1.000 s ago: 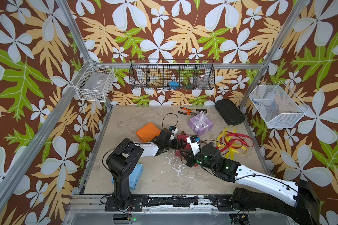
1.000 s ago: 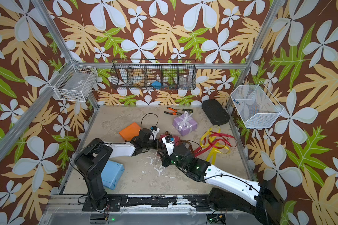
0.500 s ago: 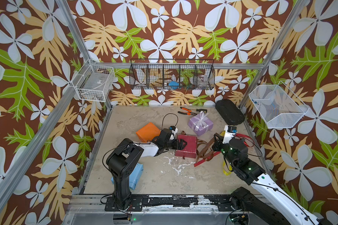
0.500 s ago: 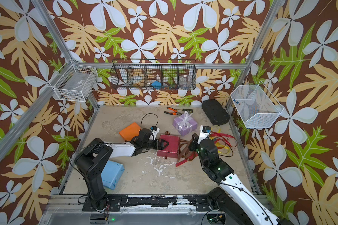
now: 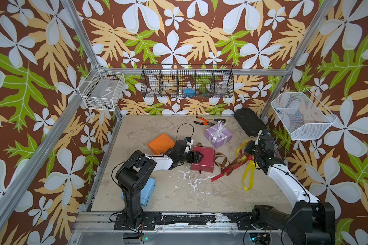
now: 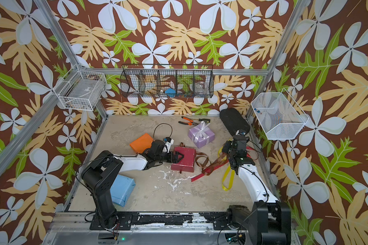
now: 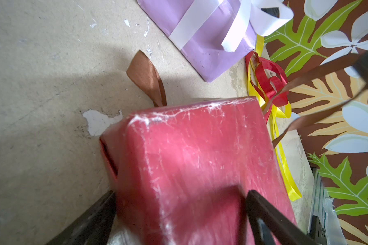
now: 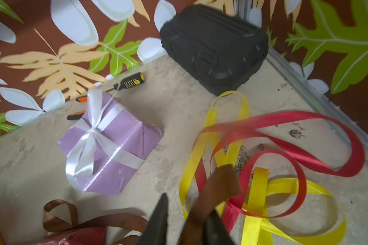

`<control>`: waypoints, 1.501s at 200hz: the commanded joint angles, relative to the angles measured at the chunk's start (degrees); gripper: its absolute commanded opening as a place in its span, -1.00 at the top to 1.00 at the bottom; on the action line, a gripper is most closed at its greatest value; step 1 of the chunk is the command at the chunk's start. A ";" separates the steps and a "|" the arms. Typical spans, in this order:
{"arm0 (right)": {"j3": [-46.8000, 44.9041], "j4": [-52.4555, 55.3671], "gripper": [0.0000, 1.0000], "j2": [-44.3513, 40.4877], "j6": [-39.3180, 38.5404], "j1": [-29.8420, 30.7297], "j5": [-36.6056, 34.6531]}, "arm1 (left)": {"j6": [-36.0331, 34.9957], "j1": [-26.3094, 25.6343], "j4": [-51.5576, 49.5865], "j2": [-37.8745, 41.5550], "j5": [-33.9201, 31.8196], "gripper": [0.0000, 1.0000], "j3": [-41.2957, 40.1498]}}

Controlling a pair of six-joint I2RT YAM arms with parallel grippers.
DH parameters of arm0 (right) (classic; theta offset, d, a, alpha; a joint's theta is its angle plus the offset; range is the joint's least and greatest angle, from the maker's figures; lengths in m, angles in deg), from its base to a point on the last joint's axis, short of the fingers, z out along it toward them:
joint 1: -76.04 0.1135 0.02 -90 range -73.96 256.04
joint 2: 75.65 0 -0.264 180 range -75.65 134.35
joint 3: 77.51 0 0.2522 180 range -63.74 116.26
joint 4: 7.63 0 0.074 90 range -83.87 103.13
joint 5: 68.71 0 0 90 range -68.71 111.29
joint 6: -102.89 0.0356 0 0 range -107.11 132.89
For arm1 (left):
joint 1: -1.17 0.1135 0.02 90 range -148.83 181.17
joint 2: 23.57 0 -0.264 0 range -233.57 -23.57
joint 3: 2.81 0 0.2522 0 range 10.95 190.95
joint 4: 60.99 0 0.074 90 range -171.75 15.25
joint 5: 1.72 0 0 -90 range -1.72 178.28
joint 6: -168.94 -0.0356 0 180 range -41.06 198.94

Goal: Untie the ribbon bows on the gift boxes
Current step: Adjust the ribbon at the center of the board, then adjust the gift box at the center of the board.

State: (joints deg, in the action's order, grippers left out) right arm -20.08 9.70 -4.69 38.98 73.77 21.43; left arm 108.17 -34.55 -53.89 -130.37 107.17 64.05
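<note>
The dark red gift box (image 5: 206, 163) lies mid-table with no ribbon on top. My left gripper (image 5: 198, 156) is open wide, its fingers (image 7: 89, 222) astride the box's near corner. A loose brown ribbon (image 5: 221, 161) trails from the box to my right gripper (image 5: 248, 148) near the right wall. That gripper (image 8: 188, 203) is open, and the ribbon's end (image 8: 217, 186) lies against one finger. The lilac box (image 5: 218, 137) keeps its tied white bow (image 5: 219, 127). The orange box (image 5: 160, 143) and light blue box (image 5: 147, 191) are bare. Red (image 5: 221, 176) and yellow (image 5: 248, 178) ribbons lie loose.
A black case (image 5: 250, 122) leans in the back right corner. Orange-handled pliers (image 5: 202, 121) and a screwdriver (image 5: 218, 119) lie by the back wall. Wire baskets (image 5: 187, 82) hang on the walls. The left arm's base (image 5: 149, 223) stands in front of the blue box.
My right arm swung from over the dark red box to the right wall, drawing the brown ribbon off it, and its jaws have since opened. The left gripper stayed put.
</note>
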 commanded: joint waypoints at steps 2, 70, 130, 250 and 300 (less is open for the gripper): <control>2.16 3.12 -0.99 3.59 -1.11 -0.28 5.08 | -2.43 -0.13 -10.75 -0.36 -0.71 -0.92 -0.34; 0.35 4.79 -1.00 -1.98 -2.93 0.86 16.47 | -0.88 -0.13 -10.13 2.66 -0.08 -0.99 -0.28; 0.67 9.93 -0.88 -4.91 -4.74 5.57 16.52 | -0.55 -0.11 -12.25 6.30 -0.18 -0.99 2.02; 18.32 30.65 -0.99 20.41 -11.56 18.46 -34.53 | -1.94 -0.13 -15.08 9.31 -4.30 -0.99 2.47; 21.47 32.96 -1.00 25.39 -11.11 21.46 -32.53 | -2.33 -0.13 -15.49 10.81 -5.56 -0.99 0.88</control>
State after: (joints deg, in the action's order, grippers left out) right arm 2.49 41.79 23.22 27.66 95.13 -11.77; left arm 107.12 -34.64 -68.95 -120.45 103.06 65.52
